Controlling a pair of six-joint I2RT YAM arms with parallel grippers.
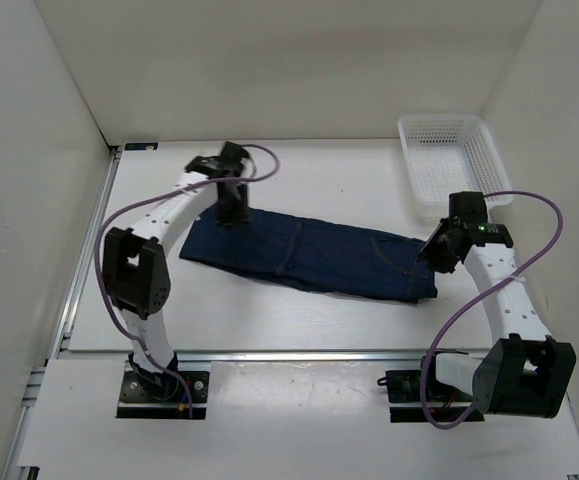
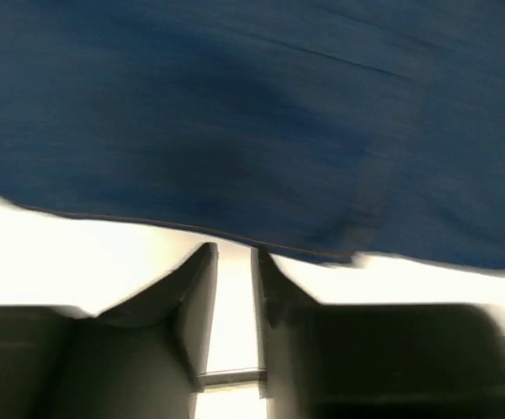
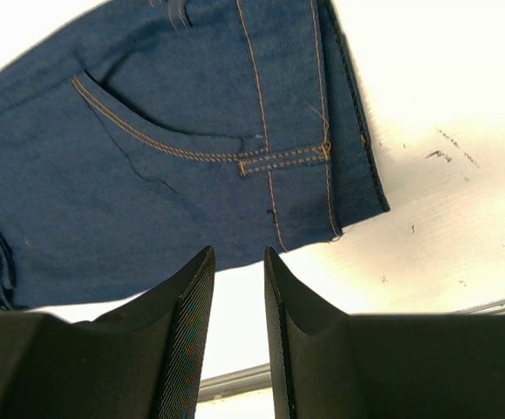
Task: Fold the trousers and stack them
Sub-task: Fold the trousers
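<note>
1 trousers (image 1: 309, 255): navy denim, orange stitching, folded flat. 1 basket (image 1: 449, 160): white plastic mesh. Left gripper (image 2: 235, 251), right gripper (image 3: 238, 253): jaws slightly apart, empty.

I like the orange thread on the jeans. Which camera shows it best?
The right wrist camera: the stitching is sharp and close along the pocket. The top camera shows the whole jeans, but the stitching looks tiny. The left wrist camera shows only blurry blue cloth.
</note>
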